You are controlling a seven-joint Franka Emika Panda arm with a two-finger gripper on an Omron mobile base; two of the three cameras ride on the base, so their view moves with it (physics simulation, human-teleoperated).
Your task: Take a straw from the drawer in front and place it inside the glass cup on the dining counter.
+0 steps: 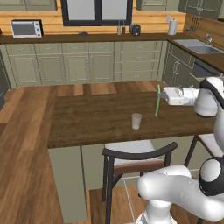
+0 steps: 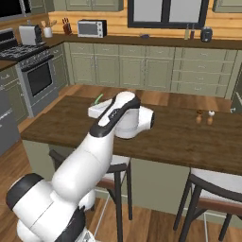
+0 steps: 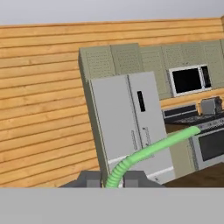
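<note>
Glass cup (image 1: 136,120) without contents

The rectangular dark brown wood-plank desk (image 1: 87,120) on a sage-green base carries a small clear glass cup (image 1: 136,121), standing upright. Near its far side stand two small shakers (image 2: 204,116), close together.

Room w/ wood-plank floor (image 1: 26,131) & plank walls (image 3: 39,100); sage cabinets (image 1: 87,65) are set along back wall, dark window (image 1: 96,11) above. Microwave (image 1: 26,28), sink (image 1: 197,46), stove (image 2: 35,78), grey fridge (image 3: 127,122) are seen; stools (image 1: 135,159) are tucked in front
</note>
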